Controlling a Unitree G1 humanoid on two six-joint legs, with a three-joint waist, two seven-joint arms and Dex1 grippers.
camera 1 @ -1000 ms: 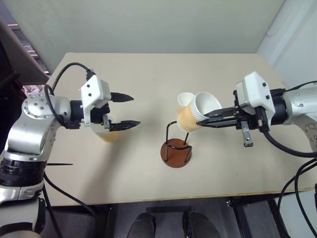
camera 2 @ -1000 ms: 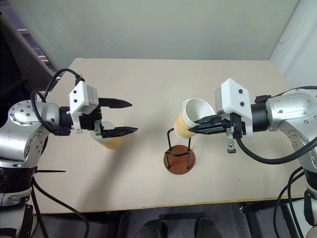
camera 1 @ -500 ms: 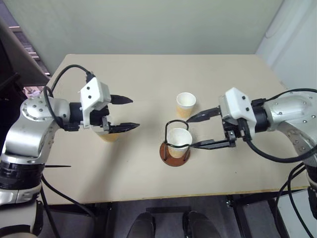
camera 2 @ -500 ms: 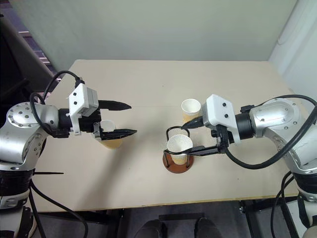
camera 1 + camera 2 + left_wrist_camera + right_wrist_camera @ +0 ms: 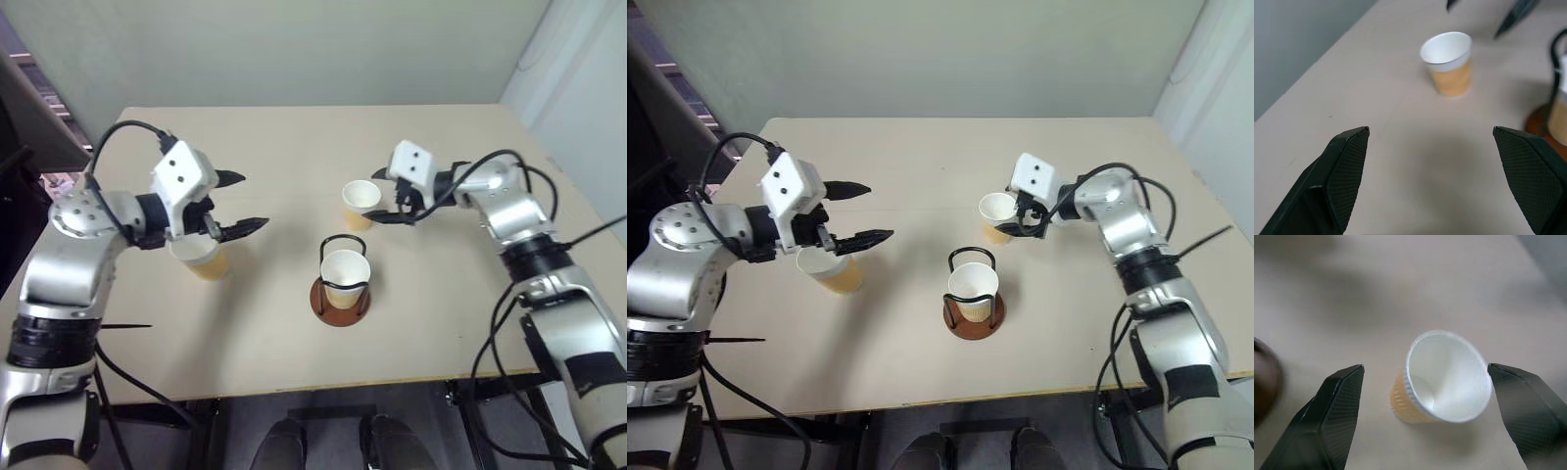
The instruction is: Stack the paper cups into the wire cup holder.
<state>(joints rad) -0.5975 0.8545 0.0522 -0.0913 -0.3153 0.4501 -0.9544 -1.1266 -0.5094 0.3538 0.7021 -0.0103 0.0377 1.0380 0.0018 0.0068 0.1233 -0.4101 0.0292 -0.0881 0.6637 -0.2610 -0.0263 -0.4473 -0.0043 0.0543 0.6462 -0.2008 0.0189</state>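
Note:
One paper cup (image 5: 345,272) stands upright inside the wire cup holder (image 5: 338,302), near the table's middle. A second paper cup (image 5: 360,203) stands just beyond it, and my right gripper (image 5: 380,196) is open right beside that cup. The right wrist view shows this cup (image 5: 1444,377) between the spread fingers (image 5: 1337,416), untouched. A third cup (image 5: 201,259) stands on the left, partly hidden beneath my left gripper (image 5: 243,203). That gripper hovers open above it with nothing held. The left wrist view looks across at the far cup (image 5: 1447,63).
The beige table (image 5: 294,137) ends at a front edge close to me and at a pale wall behind. Cables trail from both arms along the table's sides.
My right gripper let its cup go into the holder, opened, and swung out to the cup beyond it. The left gripper stayed open, almost in place.

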